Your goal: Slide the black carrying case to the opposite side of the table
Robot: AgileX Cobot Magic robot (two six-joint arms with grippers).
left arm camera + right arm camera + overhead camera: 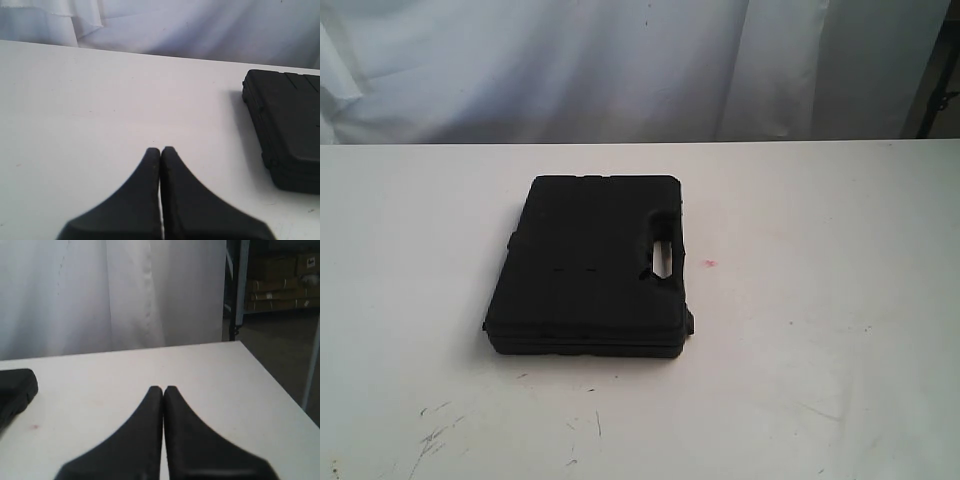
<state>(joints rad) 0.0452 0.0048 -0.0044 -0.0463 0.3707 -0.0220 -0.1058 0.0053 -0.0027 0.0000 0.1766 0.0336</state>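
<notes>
White table [820, 300], black carrying case [590, 265] lying flat, left pincer [160, 150] clenched, right pincer [163, 388] clenched

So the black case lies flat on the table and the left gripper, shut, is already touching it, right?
Not touching. The left gripper, shut, sits apart from the black case, with bare table between them, as the left wrist view shows.
</notes>
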